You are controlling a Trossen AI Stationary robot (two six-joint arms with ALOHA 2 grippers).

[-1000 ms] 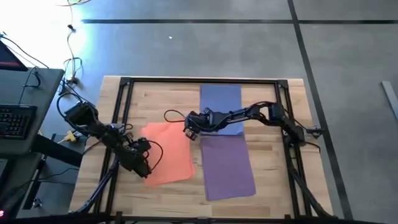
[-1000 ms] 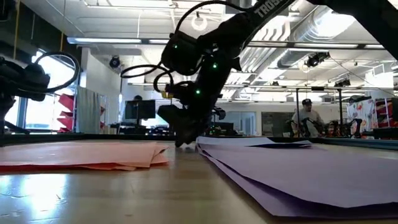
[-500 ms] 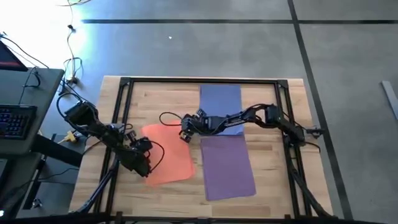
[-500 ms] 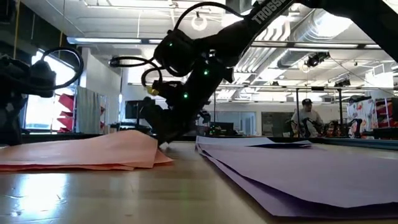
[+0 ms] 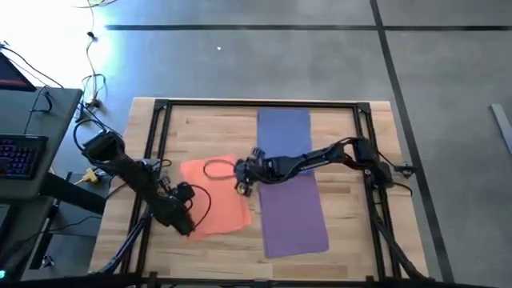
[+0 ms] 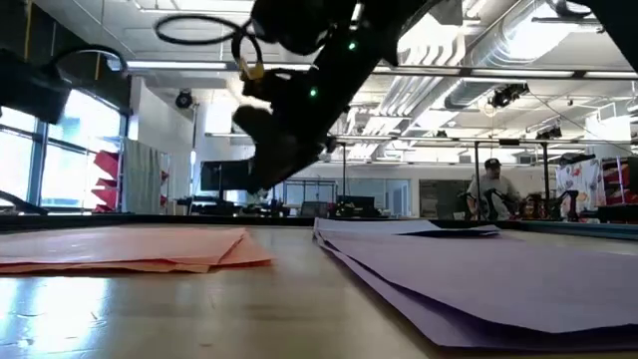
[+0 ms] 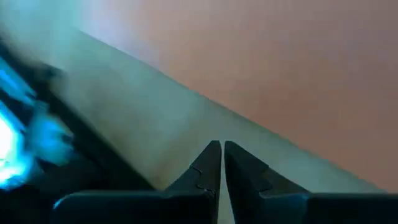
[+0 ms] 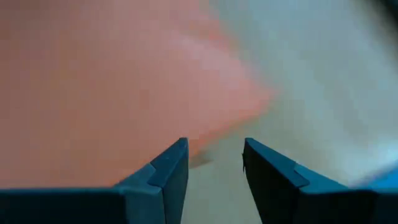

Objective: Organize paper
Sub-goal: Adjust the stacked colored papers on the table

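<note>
Three stacks of paper lie flat on the wooden table: orange [image 5: 214, 196] at the left, blue [image 5: 284, 130] at the far middle, and purple [image 5: 294, 212] near the middle. My right gripper [image 5: 242, 184] hangs open above the orange stack's right edge. The right wrist view shows its fingers [image 8: 214, 146] pointing at an orange corner [image 8: 249, 99]. In the low view it [image 6: 259, 170] is well clear of the table. My left gripper [image 5: 186, 226] is shut at the orange stack's near left edge; its tips [image 7: 221, 144] point at bare wood beside the orange sheet [image 7: 280, 74].
Black frame rails [image 5: 256, 104] run round the table top. A desk with a keyboard [image 5: 20, 154] stands off the table's left side. The right arm's cable loop [image 5: 216, 169] hangs over the orange stack. A person [image 6: 490, 187] stands far back in the room.
My right gripper moved left against the orange stack's right edge and bulged it upward. It has since risen and shifted toward the near edge. The orange stack lies flat again. My left gripper has edged slightly toward the near edge.
</note>
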